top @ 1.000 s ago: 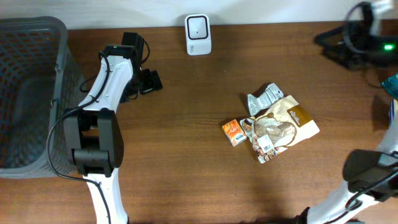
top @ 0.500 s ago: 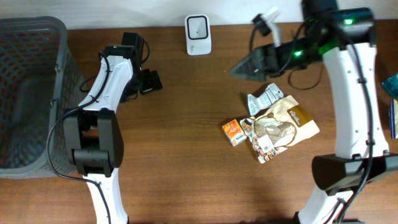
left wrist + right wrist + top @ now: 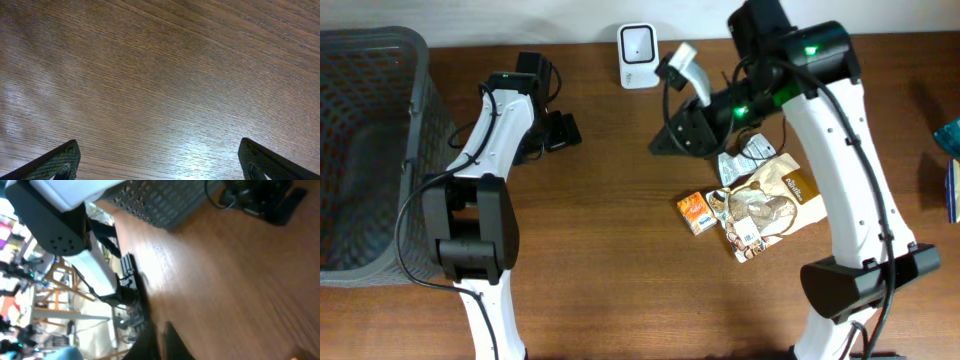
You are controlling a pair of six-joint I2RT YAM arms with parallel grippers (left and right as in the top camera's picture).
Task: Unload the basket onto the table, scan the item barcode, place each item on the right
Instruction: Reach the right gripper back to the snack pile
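Swung left beyond the pile point(image 3: 770, 200) with right gripper point(image 3: 658, 148) clamped empty, left gripper point(image 3: 160, 164) gaping; reopen, centre over orange packet point(image 3: 695, 212) before descending.

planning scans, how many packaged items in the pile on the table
3: orange box at the pile's left, brown pouch in the middle, silver wrapper at its far edge; others may hide underneath.

Two robot arms point(image 3: 495, 130) point(image 3: 850, 150). One grey basket point(image 3: 360, 60) at the left. One white scanner point(image 3: 638, 55) up top. Three snack packs point(image 3: 695, 212) point(image 3: 775, 205) point(image 3: 745, 155) right of the middle.
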